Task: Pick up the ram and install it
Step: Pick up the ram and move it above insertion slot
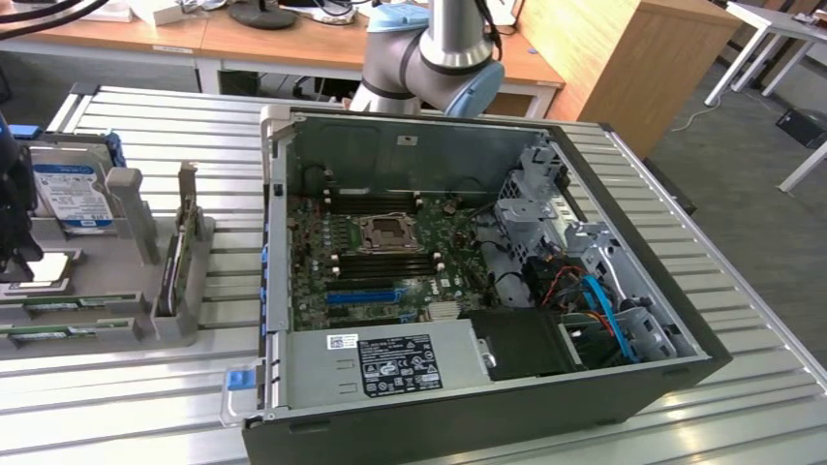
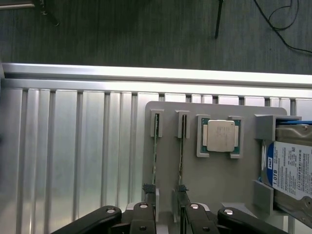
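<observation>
Two ram sticks, thin green boards, stand on edge in slots of a grey fixture plate [image 2: 165, 161]; one ram [image 2: 156, 146] lies beside the other ram [image 2: 181, 146]. My gripper [image 2: 165, 194] hovers over their near ends, open, with one black fingertip [image 2: 148, 189] by each stick and nothing held. In the exterior view the gripper [image 1: 15, 257] hangs at the far left above the fixture, and the ram sticks [image 1: 52, 303] lie low on it. The open computer case [image 1: 466, 271] shows the motherboard with dark memory slots [image 1: 382, 262] around the processor socket [image 1: 387, 232].
On the fixture sit a processor chip [image 2: 219, 136], a hard drive with a blue label [image 2: 292, 170] and an upright card with a metal bracket [image 1: 181, 252]. The ribbed aluminium table [image 2: 73, 161] ends at an edge beyond the fixture. A power supply [image 1: 387, 363] and cables [image 1: 595, 310] crowd the case.
</observation>
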`<state>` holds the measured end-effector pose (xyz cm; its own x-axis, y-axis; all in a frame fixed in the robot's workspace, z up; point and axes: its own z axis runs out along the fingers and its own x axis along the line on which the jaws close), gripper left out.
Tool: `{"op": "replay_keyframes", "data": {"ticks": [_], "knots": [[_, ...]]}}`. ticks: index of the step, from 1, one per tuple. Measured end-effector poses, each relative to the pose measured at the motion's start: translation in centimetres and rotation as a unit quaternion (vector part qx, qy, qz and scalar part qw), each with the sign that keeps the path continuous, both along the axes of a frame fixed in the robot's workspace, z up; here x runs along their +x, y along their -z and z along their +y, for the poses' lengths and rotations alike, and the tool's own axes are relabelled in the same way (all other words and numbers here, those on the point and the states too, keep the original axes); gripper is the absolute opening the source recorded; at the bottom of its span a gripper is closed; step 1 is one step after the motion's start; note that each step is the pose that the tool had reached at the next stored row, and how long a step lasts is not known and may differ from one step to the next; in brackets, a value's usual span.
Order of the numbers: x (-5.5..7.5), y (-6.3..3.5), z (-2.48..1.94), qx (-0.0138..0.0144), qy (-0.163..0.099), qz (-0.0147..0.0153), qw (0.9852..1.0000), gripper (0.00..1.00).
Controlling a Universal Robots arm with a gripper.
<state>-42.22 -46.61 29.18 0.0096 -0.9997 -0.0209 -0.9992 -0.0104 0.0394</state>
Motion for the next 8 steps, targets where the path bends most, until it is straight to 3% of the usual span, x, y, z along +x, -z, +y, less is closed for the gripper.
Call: {"op": "replay_keyframes", "data": {"ticks": [8], "knots": [[0.00,0.47,0.00,-0.0001,0.000,0.0000,1.0000,0.30]]}}
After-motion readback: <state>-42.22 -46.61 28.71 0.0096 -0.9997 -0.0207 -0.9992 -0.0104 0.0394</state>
